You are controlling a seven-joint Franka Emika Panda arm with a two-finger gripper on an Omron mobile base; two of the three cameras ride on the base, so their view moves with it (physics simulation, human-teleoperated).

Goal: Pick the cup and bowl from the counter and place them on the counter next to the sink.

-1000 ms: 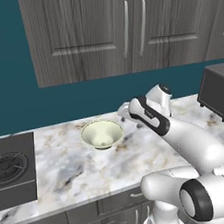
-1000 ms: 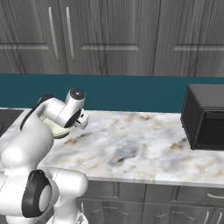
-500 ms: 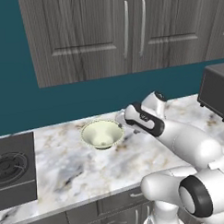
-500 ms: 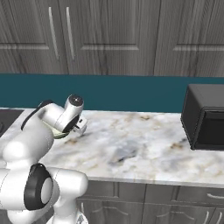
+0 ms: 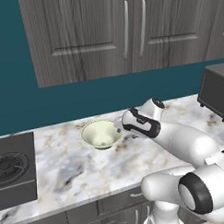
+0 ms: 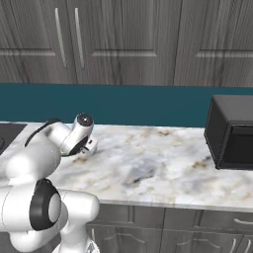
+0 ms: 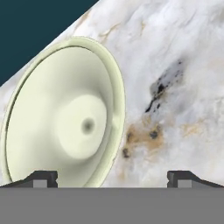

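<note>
One bowl (image 5: 101,134) sits on the marble counter (image 5: 79,166) below grey cabinets (image 5: 128,30), tool (image 7: 111,177) spread apart.

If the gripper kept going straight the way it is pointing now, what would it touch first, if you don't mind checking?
Most likely the bowl. In the hand view the open gripper straddles the bowl's near rim, one fingertip over the bowl, the other over bare counter. Depth is unclear, so rim contact is a judgement.
</note>
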